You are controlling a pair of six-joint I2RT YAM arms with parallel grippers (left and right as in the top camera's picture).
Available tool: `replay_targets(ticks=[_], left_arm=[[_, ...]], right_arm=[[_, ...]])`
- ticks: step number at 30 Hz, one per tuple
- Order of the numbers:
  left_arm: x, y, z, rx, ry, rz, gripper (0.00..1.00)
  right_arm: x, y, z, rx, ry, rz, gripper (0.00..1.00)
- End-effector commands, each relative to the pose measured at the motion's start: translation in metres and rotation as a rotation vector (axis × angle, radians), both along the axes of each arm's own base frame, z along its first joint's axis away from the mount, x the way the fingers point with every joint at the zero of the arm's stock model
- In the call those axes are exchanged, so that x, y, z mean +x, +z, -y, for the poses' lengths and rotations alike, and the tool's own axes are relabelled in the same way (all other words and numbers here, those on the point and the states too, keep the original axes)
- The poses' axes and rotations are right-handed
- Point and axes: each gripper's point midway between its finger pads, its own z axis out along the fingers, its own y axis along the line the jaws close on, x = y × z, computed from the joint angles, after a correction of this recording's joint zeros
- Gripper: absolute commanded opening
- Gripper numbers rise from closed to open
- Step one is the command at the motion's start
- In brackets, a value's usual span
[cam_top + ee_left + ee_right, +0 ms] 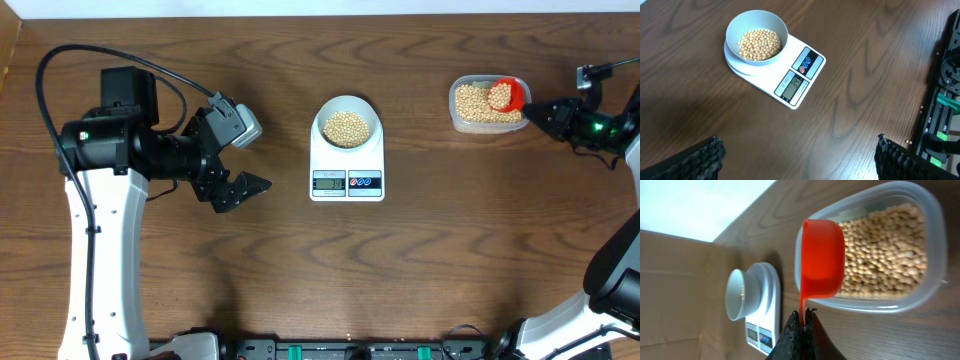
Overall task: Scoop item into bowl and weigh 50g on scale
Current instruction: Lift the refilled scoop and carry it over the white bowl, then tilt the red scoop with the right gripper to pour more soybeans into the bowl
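Note:
The pale bowl [346,124] sits on the white scale [347,181] at the table's middle, holding beige beans [346,128]. It also shows in the left wrist view [756,36], on the scale [799,76]. A clear tub [487,105] of beans stands at the right. My right gripper [531,111] is shut on the handle of a red scoop [505,95], which is over the tub and holds some beans. In the right wrist view the scoop [821,259] is seen from behind, above the tub [890,250], with the gripper [804,314] pinching its handle. My left gripper [237,176] is open and empty, left of the scale.
A cardboard box edge [8,45] lies at the far left. Black equipment with green parts [350,350] runs along the front edge, also seen in the left wrist view [942,100].

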Motion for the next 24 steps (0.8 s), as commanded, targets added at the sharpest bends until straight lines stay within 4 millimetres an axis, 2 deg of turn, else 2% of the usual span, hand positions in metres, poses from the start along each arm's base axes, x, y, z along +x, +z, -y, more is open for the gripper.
replay_targets(ticks=[1,4,8,11,18,24], left_arm=[[-0.002,-0.002,-0.001,0.003,-0.003,-0.006,0.98],[-0.002,-0.002,-0.001,0.004,-0.003,-0.006,0.98],[-0.002,-0.002,-0.001,0.004,-0.003,-0.006,0.98],[-0.002,-0.002,-0.001,0.003,-0.003,-0.006,0.98],[-0.002,-0.002,-0.001,0.004,-0.003,-0.006,0.98],[-0.002,-0.002,-0.001,0.004,-0.003,-0.006,0.98]], right_arm=[[-0.002,0.016,-0.010,0.106,0.042,0.051,0.01],[0.000,0.019,-0.012,0.130,0.042,0.055,0.01],[0.002,0.021,-0.023,0.135,0.068,0.058,0.01],[0.005,0.024,-0.041,0.145,0.111,0.071,0.01],[0.017,0.034,-0.099,0.161,0.221,0.097,0.01],[0.017,0.040,-0.144,0.167,0.312,0.121,0.01]])
